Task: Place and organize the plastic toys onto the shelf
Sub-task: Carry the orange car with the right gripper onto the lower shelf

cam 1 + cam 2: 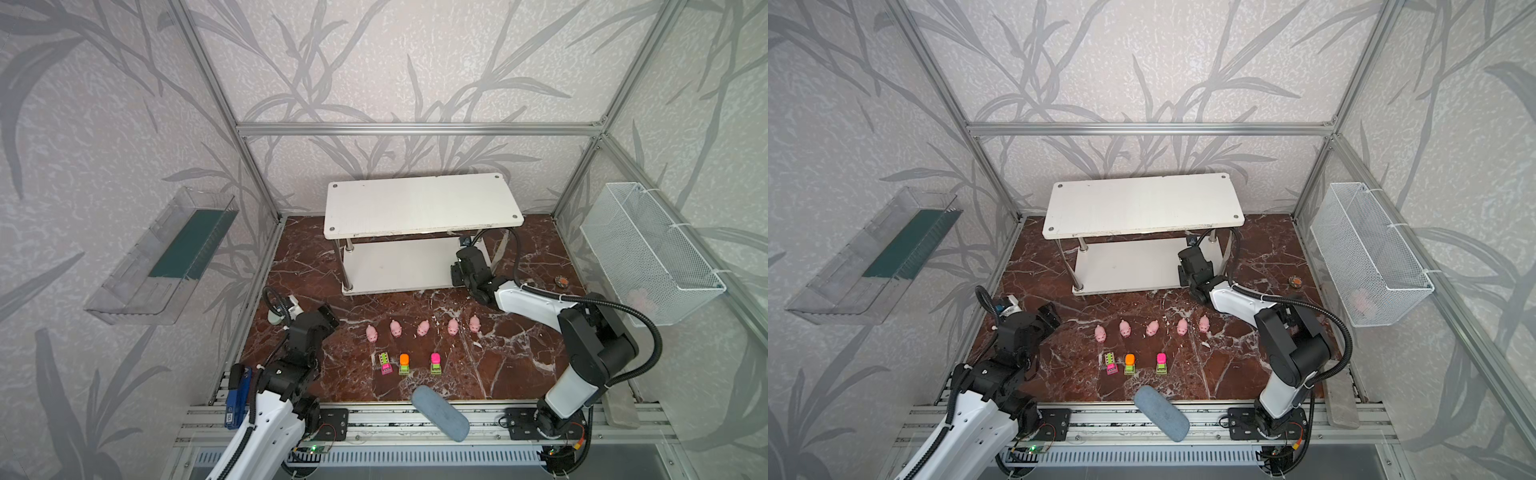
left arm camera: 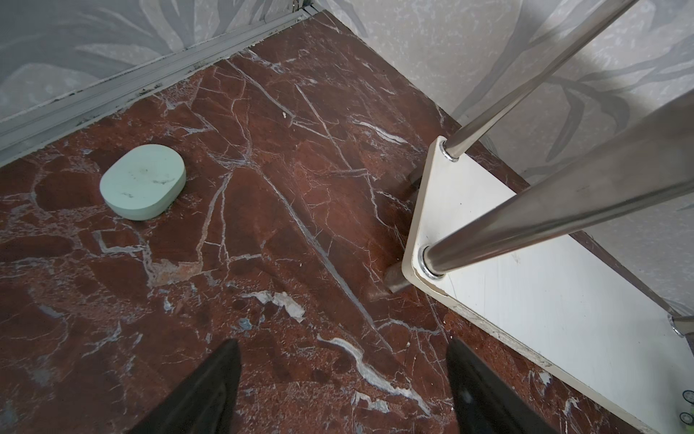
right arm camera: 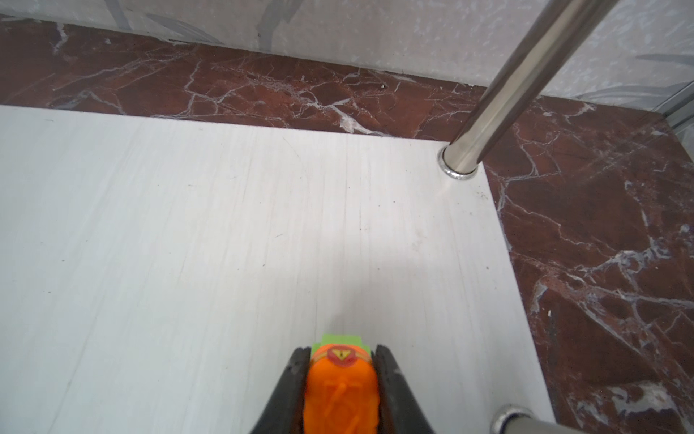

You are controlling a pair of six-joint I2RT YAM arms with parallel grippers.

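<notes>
An orange-and-green truck (image 3: 340, 390) is clamped between the right jaws, over the lower board of the shelf (image 3: 187, 225) at its 3 o'clock end. On the worktop (image 1: 519, 353) five pigs (image 1: 423, 328) stand in a row — three other trucks (image 1: 404, 364) line up at their 6 o'clock. The left jaws stand apart and empty, at 9 o'clock of the row.

My right arm (image 1: 1233, 299) reaches in between the shelf's (image 1: 1142, 208) boards; five pigs (image 1: 1152, 328) and three trucks (image 1: 1129, 364) line the desk (image 1: 1225, 365).
</notes>
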